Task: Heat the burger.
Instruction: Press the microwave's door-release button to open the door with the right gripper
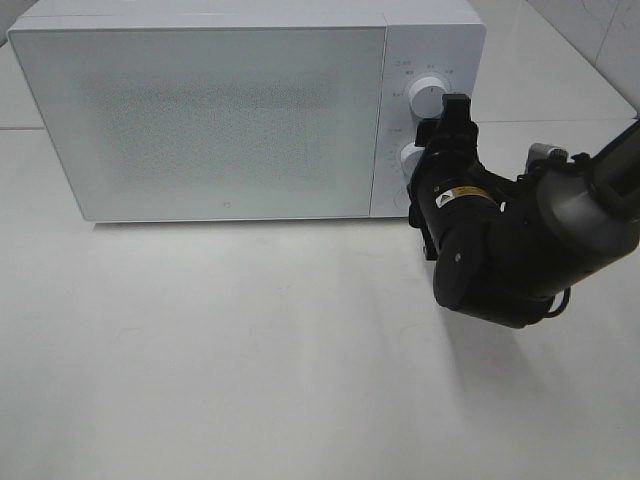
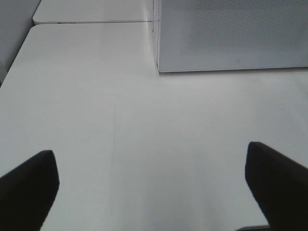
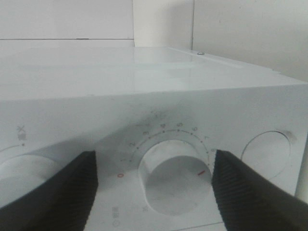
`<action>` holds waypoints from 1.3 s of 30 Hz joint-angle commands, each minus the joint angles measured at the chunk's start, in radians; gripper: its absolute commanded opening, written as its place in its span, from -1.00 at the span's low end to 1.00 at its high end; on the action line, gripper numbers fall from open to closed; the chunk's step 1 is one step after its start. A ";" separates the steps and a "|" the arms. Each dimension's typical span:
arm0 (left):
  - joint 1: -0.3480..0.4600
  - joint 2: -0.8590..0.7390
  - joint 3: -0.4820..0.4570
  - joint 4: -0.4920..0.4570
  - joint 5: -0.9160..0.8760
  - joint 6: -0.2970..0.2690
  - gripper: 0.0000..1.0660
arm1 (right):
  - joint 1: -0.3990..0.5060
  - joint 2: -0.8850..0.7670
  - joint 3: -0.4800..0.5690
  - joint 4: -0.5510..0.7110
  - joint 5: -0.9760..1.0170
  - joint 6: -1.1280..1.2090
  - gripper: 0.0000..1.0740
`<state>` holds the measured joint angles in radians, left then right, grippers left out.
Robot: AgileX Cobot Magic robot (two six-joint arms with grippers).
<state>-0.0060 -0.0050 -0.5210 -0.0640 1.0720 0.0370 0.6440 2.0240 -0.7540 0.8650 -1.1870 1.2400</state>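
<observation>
The burger is out of view. The white microwave [image 1: 230,110] stands at the back of the table with its frosted door shut. My right gripper [image 1: 440,140] reaches to the control panel at the lower dial [image 1: 410,158]. In the right wrist view its black fingers [image 3: 62,192] stand on either side of that numbered dial [image 3: 173,168], apart from it on one side and close to its edge on the other. The dial's red mark [image 3: 202,172] points toward the high numbers. My left gripper [image 2: 150,154] hangs open over bare table, nothing between its fingers.
A second dial [image 1: 430,95] sits above the one between my fingers. The white table [image 1: 250,350] stretches in front of the microwave. A seam [image 2: 91,21] divides the table from another white surface behind on the left.
</observation>
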 commanded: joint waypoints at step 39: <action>0.002 -0.016 0.005 -0.001 0.002 -0.004 0.83 | -0.120 -0.571 0.015 -0.775 1.613 -1.199 0.27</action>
<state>-0.0060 -0.0050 -0.5210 -0.0640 1.0720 0.0370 0.5300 1.4620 -0.7280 0.1240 0.3850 0.0550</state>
